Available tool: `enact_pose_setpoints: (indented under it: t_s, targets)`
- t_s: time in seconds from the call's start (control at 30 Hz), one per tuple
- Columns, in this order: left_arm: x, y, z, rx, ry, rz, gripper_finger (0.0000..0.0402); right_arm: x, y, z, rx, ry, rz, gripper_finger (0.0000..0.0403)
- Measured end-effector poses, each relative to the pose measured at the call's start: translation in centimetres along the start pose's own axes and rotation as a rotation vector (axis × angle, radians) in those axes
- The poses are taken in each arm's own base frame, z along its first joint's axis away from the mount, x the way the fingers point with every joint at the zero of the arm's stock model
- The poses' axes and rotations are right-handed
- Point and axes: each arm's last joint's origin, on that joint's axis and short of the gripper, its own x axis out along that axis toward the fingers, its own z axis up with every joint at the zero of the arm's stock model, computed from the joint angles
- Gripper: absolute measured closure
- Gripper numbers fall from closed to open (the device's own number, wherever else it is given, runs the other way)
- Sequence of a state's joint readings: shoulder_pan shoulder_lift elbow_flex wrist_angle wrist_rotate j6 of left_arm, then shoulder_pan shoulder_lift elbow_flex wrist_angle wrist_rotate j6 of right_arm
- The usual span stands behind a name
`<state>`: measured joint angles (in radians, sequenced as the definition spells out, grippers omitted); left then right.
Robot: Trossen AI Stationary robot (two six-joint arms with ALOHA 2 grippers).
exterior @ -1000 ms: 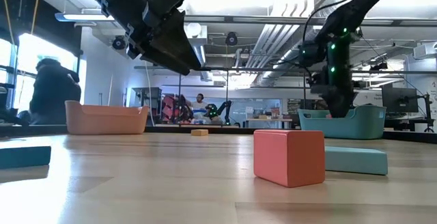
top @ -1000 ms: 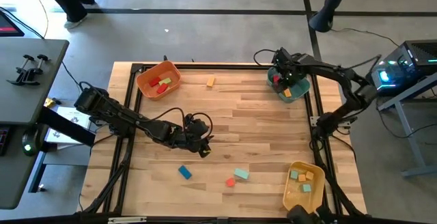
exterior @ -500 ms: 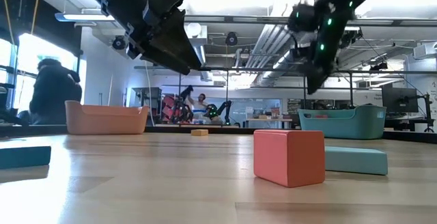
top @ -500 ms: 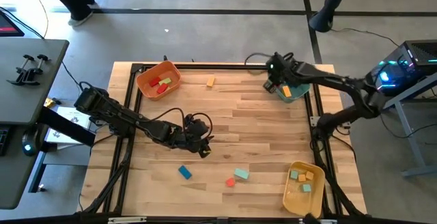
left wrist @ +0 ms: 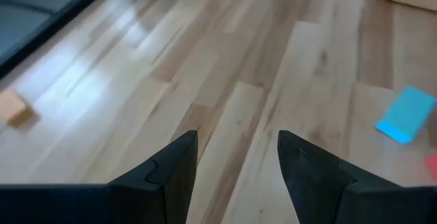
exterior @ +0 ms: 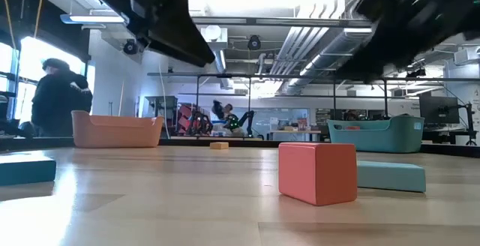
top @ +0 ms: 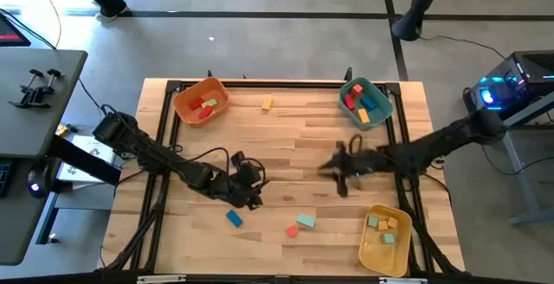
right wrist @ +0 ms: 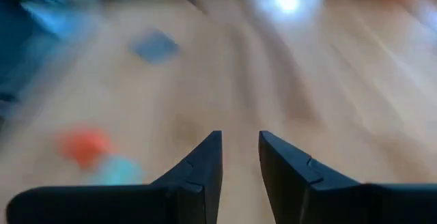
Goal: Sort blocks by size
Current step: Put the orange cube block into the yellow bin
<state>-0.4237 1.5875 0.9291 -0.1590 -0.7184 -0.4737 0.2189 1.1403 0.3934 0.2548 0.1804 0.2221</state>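
Red block (exterior: 317, 172) just in front of teal block (exterior: 391, 175)

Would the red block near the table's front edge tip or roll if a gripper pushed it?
The red block looks squat, with flat faces, so it would probably slide rather than roll or tip. It seems solid and stiff. The teal block lies close beside it, so a push that way might bump it.

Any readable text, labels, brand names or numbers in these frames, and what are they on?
None can be read. The blocks and the bins are plain, with no print showing. In the low view the far room has screens and boards, too small to read.
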Motion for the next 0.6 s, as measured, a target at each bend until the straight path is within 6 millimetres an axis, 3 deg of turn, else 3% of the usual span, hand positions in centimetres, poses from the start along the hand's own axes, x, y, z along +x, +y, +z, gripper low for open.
enact_pose_setpoints:
  t_s: [0.13,0.27,0.47,0.6]
  targets:
    - [-0.1,-0.2,0.3,0.085,-0.034,-0.015,0.0213,-0.5,3.6,0.2,-0.105,-0.248,0.135,0.0312]
    - [0.1,-0.3,1.1,0.074,-0.09,-0.029,0.0213,-0.2,5.5,0.7,-0.273,-0.305,0.156,0.0311]
    - [0.1,-0.4,1.7,0.077,-0.131,-0.037,0.0213,1.8,6.2,0.4,-0.296,-0.235,0.138,0.0306]
    - [0.4,-0.1,1.7,0.152,-0.116,-0.052,0.0213,3.3,6.2,0.1,-0.31,-0.189,0.109,0.0278]
